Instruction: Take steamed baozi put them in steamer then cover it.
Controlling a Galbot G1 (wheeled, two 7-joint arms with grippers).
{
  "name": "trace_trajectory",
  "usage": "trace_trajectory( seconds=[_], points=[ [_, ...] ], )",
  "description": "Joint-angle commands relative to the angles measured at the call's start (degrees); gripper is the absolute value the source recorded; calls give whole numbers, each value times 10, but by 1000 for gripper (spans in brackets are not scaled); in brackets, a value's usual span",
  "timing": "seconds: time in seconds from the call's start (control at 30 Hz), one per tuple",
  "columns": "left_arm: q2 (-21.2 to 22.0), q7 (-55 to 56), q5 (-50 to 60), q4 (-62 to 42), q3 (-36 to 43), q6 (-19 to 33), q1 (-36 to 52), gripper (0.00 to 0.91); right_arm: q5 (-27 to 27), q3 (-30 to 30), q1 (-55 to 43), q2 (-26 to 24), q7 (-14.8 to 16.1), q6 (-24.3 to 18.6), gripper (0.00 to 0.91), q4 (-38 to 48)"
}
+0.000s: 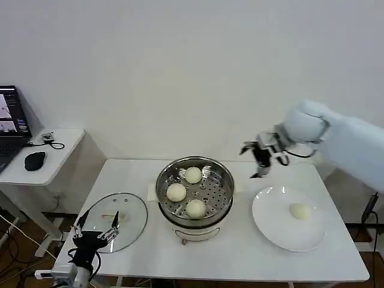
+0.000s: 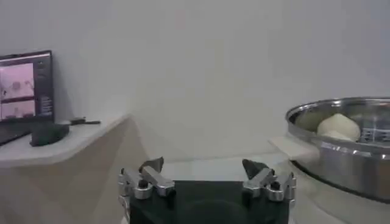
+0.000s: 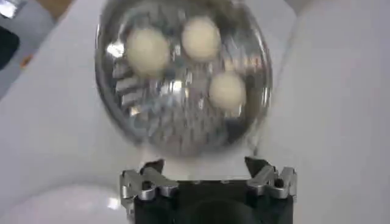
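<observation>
White table (image 1: 240, 252) is seen under everything. Spread wide and empty, the right gripper (image 1: 262, 161) is held above it, between the shiny round steel steamer (image 1: 195, 191) with three cream-white round baozi (image 1: 176, 192) and the white plate (image 1: 289, 218) with one. Also spread wide, the left gripper (image 1: 96, 230) is parked over the flat round glass lid (image 1: 114, 221).

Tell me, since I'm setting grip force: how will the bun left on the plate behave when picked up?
The bun looks smooth and rounded, so it probably dents under a hard squeeze. Sitting alone on the glossy plate, it may roll or slide if nudged. It seems light for its size.
</observation>
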State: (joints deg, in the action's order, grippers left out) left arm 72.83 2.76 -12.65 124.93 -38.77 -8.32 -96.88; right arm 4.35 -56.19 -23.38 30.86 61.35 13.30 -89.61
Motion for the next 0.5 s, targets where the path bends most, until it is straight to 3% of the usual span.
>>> trace_trajectory(
  seconds=[0.03, 0.1, 0.23, 0.33, 0.5],
  points=[
    [-1, -1, -2, 4, 4, -1, 3, 907, -93, 101, 184, -162, -15, -18, 907, -6],
    [-2, -1, -2, 3, 4, -1, 3, 907, -102, 118, 225, -166, -20, -22, 907, -2],
    [-3, -1, -2, 2, 3, -2, 3, 907, -120, 257, 361, -156, -29, -24, 907, 24],
    [0, 0, 0, 0, 5, -2, 2, 907, -129, 308, 422, -137, -34, -28, 907, 57],
    [-1, -1, 3, -6, 5, -1, 0, 907, -140, 321, 434, -102, -37, -33, 907, 99]
  ],
)
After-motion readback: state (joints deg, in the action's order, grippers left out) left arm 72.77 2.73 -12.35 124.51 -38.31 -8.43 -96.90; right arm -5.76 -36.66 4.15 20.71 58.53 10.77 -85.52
